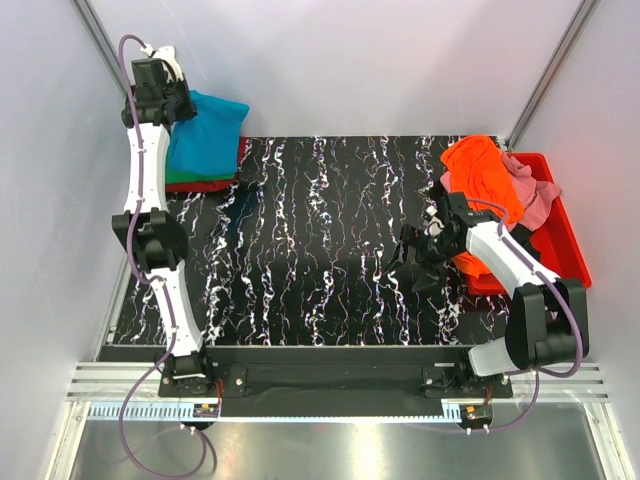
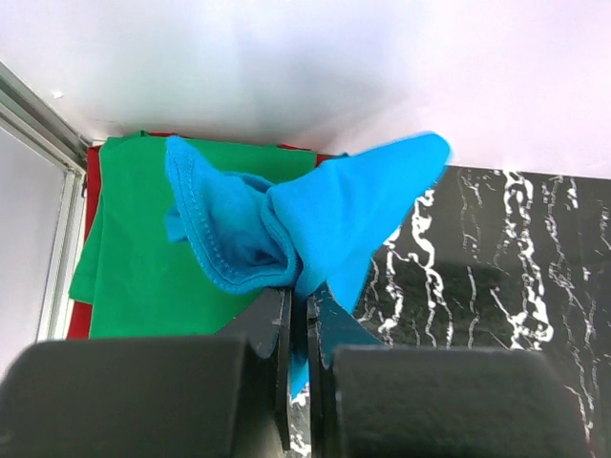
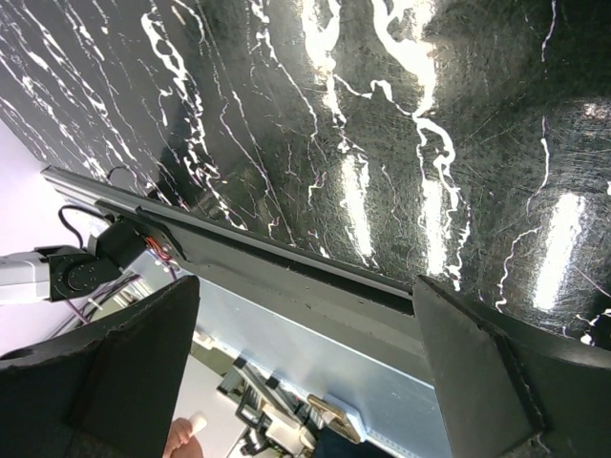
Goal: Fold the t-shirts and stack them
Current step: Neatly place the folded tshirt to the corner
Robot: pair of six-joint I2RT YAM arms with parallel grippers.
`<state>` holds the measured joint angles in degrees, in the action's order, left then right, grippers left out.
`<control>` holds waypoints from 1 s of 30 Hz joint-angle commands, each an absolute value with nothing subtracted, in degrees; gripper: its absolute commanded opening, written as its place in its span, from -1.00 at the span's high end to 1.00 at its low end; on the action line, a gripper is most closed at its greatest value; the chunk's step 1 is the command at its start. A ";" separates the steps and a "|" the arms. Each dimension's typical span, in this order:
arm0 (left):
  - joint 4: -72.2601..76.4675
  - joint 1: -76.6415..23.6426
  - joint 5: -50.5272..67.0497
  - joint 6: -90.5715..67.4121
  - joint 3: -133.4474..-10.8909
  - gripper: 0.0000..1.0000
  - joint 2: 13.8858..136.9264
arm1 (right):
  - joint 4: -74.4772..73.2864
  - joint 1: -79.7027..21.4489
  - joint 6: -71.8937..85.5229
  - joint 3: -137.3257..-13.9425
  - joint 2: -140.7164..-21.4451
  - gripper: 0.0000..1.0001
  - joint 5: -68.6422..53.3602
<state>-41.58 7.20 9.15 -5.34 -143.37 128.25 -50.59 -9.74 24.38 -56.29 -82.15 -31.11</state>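
The left tool (image 2: 298,310), clamped on a bunched fold of the soft teal blue cloth t-shirt (image 2: 315,215) above the folded green cloth t-shirt (image 2: 134,258), held something light and floppy, probably best pinched at its hem, while the right tool (image 3: 305,343) stood apart, empty.

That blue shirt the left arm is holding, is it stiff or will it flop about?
Probably floppy: the blue shirt bunches and folds where the left fingers pinch it. Likely light too, since a narrow pinch holds that fold up.
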 commanded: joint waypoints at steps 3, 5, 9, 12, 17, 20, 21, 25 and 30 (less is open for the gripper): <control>-32.70 10.54 12.30 -5.27 -146.34 1.00 130.16 | -49.04 -10.02 26.19 -56.86 -83.84 -1.00 -31.73; -31.21 11.07 11.96 -4.92 -146.69 1.00 131.91 | -48.96 -10.02 26.89 -57.30 -84.55 -1.00 -31.55; -28.49 11.42 9.94 -1.68 -147.57 1.00 135.26 | -48.61 -10.02 29.08 -57.74 -86.04 -1.00 -30.68; -24.72 12.13 7.65 -2.19 -147.66 0.81 138.59 | -48.43 -10.02 30.75 -58.18 -87.36 -0.99 -30.06; -16.19 12.66 3.61 -1.58 -147.57 0.44 143.43 | -48.08 -10.02 34.27 -60.03 -89.64 -0.99 -29.18; -12.14 14.06 -3.59 -3.24 -148.53 -0.43 146.77 | -47.99 -9.93 37.95 -61.78 -90.79 -1.00 -28.65; -10.39 14.50 -4.56 -4.99 -148.54 -0.63 148.08 | -47.99 -10.02 38.66 -62.31 -91.23 -0.99 -28.57; -6.34 15.46 -12.30 -3.78 -149.50 -0.98 148.45 | -47.99 -10.11 41.31 -65.99 -91.76 -0.99 -28.13; -5.53 15.82 -13.44 -7.55 -148.89 -0.98 145.99 | -48.16 -10.02 41.84 -69.51 -92.72 -0.99 -28.04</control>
